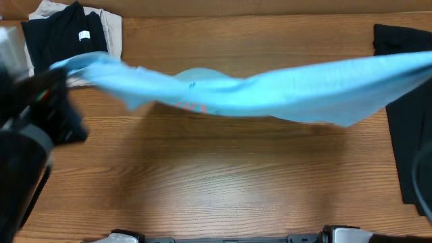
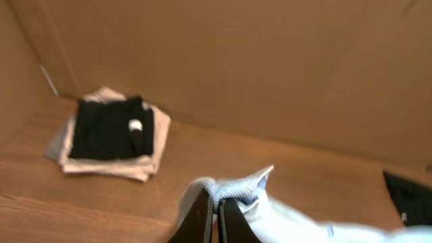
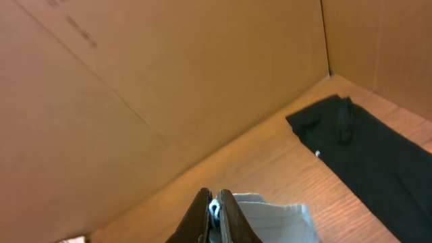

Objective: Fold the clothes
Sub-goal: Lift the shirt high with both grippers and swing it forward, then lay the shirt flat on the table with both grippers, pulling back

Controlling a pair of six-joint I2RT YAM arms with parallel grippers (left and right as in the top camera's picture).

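Table (image 1: 202,182): a wood-grain top that fills the overhead view.
Cardboard walls (image 3: 135,88): plain brown, standing along the far side and turning a corner at the far right.
T-shirt (image 1: 270,91): sky-blue, stretched left to right in the air over the far half of the table. It is held at both ends and sags a little in the middle, and it is blurred. A scrap of red print (image 1: 191,106) shows low down, left of centre.
Black garment (image 1: 412,135): spread flat at the right edge of the table, under the shirt's right end.
Folded stack (image 1: 67,34): in the far left corner, a black piece on top of a pale beige one, with a small white tag (image 1: 84,36) on the black.
Left gripper (image 2: 214,202): pinched tight on a bunched bit of the shirt's left end.
Right gripper (image 3: 214,199): clamped the same way – pale cloth from the right end is squeezed between its fingers.
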